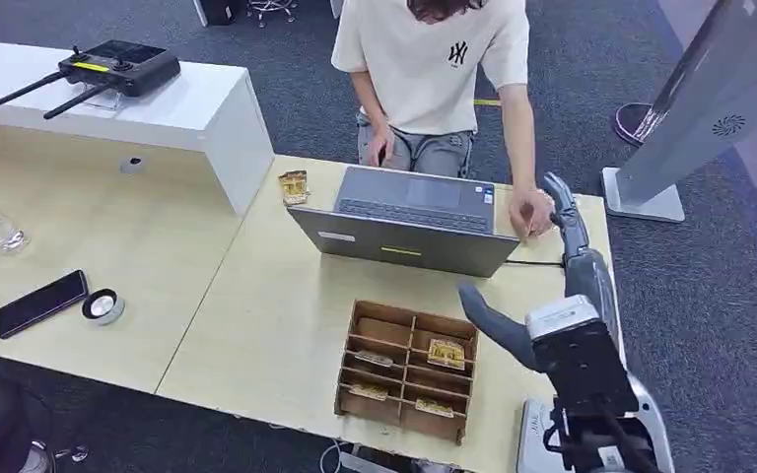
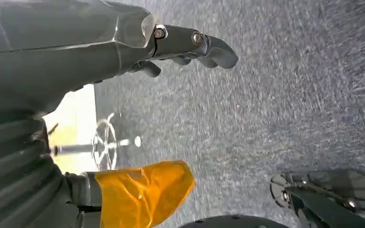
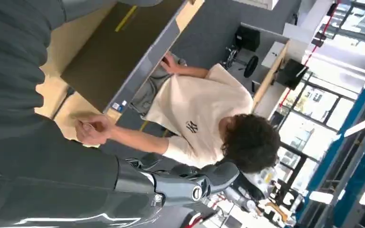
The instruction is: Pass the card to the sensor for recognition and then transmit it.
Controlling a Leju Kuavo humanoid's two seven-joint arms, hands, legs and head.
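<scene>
The left hand (image 2: 123, 52) hung over grey carpet (image 2: 275, 104), its dark fingers (image 2: 204, 45) curled in at the tips and holding nothing. A finger wrapped in orange film (image 2: 145, 190) jutted out beside it. A strip of pale floor (image 2: 73, 128) showed near a chair's wheeled base (image 2: 107, 145). A dark mechanical part (image 2: 328, 192) lay at the frame's edge.
</scene>
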